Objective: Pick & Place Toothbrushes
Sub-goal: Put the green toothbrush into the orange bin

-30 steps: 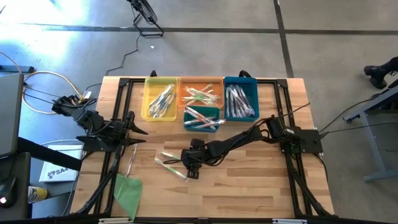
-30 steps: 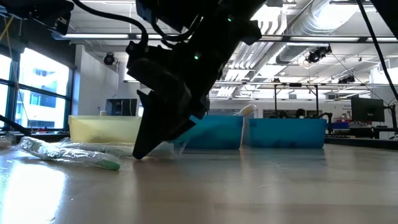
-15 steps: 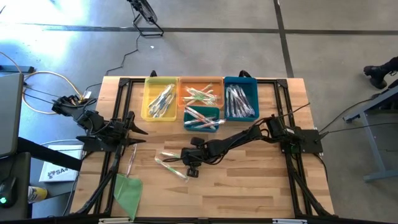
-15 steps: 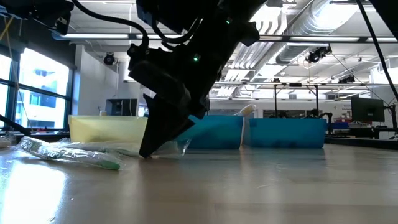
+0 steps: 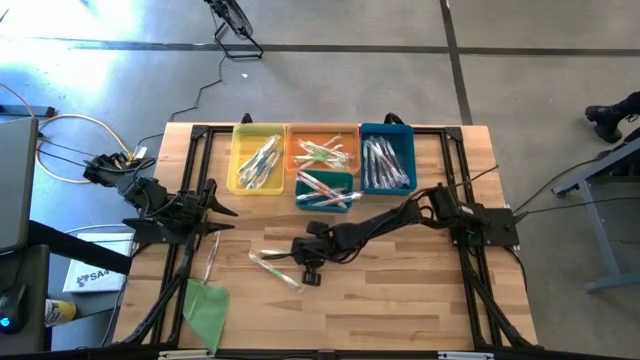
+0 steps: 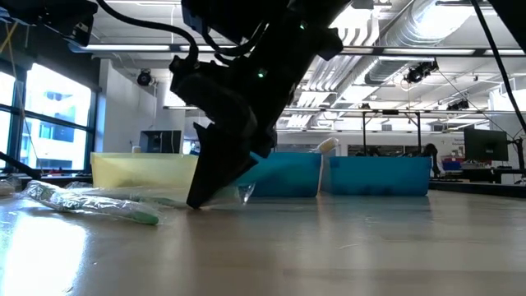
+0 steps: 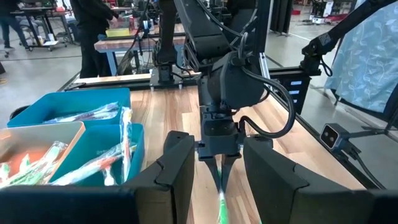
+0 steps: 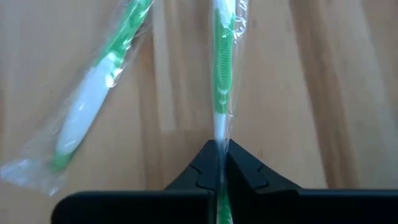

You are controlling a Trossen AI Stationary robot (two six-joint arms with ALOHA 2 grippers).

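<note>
Right gripper (image 8: 221,163) down at the table (image 5: 400,300) near its middle, a little toward the left edge, fingers pinched tight partway along 1 clear-wrapped green toothbrush (image 8: 222,68) lying flat on the wood. Second wrapped green toothbrush (image 8: 93,106) just beside it, angled away, not in the grip. Four bins along the far edge: yellow bin (image 5: 258,160), orange bin (image 5: 322,152), small teal bin (image 5: 325,190) and blue bin (image 5: 387,158), all already holding brushes.

For a clean lift: rise straight up first, slowly, since the hold sits in from the brush's end and may be partly on loose wrapper. Watch for droop or slip as the far end leaves the wood. Keep clear of the neighbouring brush so its wrapper is not dragged along. Likely target the orange bin, where green brushes show; cannot tell for sure. Carry low over the rim, release inside.

Left gripper (image 5: 215,205) parked near the left edge, fingers partly apart, nothing held.
</note>
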